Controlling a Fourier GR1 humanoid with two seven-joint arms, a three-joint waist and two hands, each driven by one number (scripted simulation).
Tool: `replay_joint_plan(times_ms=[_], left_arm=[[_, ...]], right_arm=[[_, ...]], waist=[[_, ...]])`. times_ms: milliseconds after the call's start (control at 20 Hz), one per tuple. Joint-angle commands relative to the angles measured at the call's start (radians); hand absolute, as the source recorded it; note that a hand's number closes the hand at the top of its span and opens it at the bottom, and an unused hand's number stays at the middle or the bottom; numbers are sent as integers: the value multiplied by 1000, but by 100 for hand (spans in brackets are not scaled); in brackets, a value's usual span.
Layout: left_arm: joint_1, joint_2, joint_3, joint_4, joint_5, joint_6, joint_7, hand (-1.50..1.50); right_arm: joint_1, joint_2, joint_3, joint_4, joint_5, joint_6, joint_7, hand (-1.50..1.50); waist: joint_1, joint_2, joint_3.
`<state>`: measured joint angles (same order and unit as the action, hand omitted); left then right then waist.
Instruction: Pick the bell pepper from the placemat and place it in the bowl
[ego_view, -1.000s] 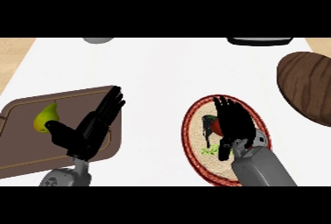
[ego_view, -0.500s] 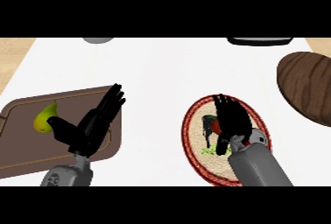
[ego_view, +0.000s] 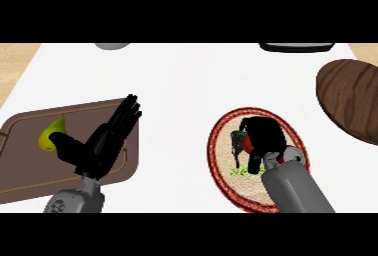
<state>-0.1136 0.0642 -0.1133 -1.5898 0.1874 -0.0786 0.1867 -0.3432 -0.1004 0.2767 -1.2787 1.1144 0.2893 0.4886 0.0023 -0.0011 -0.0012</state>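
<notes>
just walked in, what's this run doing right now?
The right hand is down on the round placemat, fingers curled over the bell pepper, which shows only as a bit of red under the hand. The pepper is not yet in the wooden bowl at the right edge. The left hand rests open, fingers up, over the brown cutting board, beside a pear that lies on it.

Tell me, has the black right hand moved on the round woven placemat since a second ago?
No. The right hand stays over the red bell pepper, in the same spot against the round woven placemat.
</notes>
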Motion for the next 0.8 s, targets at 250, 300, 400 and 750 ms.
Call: replay_joint_plan(times_ms=[250,300,400,750], left_arm=[[79,-10,-32,-95,-22,-13,32,0],[-16,-26,10,23,-14,-10,-5,0],[72,-34,-22,-55,-44,7,-11,0],[0,-14,20,-4,-24,-20,-9,0]], right_arm=[[33,24,49,11,69,-47,-77,150],[-21,1,-10,155,65,-127,-150,150],[0,-10,-5,38,69,-44,-123,150],[63,-81,-121,40,25,-80,-135,150]], waist=[[1,0,1],[0,2,1],[0,0,1],[-4,1,1]])
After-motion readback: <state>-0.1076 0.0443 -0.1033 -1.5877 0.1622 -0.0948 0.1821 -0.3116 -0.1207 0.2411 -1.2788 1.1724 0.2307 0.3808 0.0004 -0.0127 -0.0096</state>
